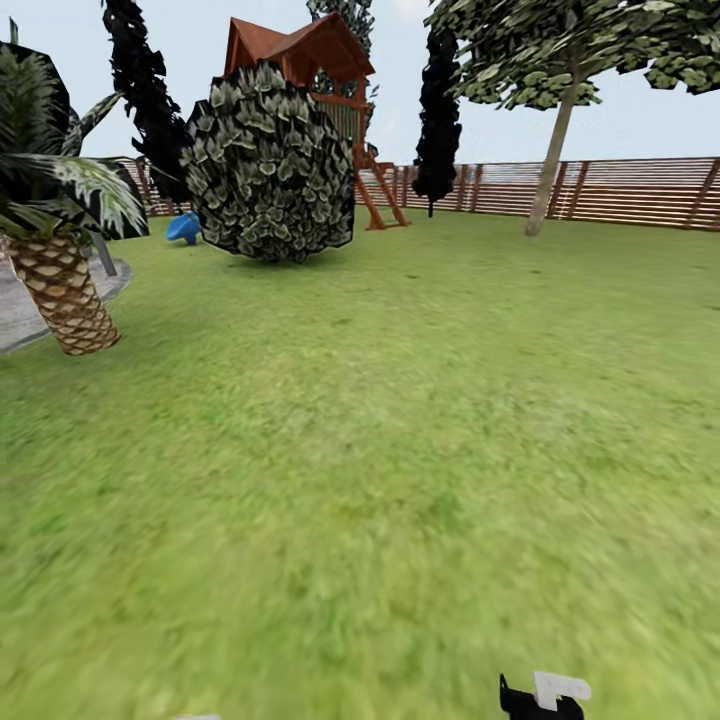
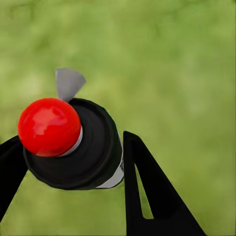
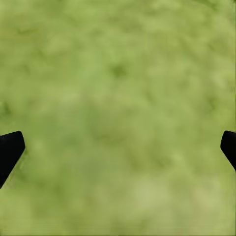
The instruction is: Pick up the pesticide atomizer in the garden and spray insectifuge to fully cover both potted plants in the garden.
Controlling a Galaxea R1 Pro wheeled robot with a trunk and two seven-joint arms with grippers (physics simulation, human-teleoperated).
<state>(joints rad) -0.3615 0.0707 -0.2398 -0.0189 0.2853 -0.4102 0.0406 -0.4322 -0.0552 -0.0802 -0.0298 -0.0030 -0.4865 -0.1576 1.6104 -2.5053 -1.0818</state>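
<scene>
The pesticide atomizer (image 2: 91,147) is seen end-on in the left wrist view: a dark round body with a white band, a red dome on top and a grey nozzle piece. My left gripper (image 2: 69,152) is shut on it, one black finger on each side, above blurred grass. My right gripper (image 3: 118,147) is open over bare lawn, with its fingertips at the picture's edges and nothing between them. Part of the right gripper (image 1: 545,695) shows at the bottom of the head view. The potted plants are out of view.
Wide lawn stretches ahead. A scaly-trunked palm (image 1: 65,290) stands at the left beside a grey paved patio (image 1: 15,315). Farther off are a big round bush (image 1: 268,165), a wooden playhouse (image 1: 310,50), a slim tree (image 1: 555,150) and the brown slatted fence (image 1: 620,190).
</scene>
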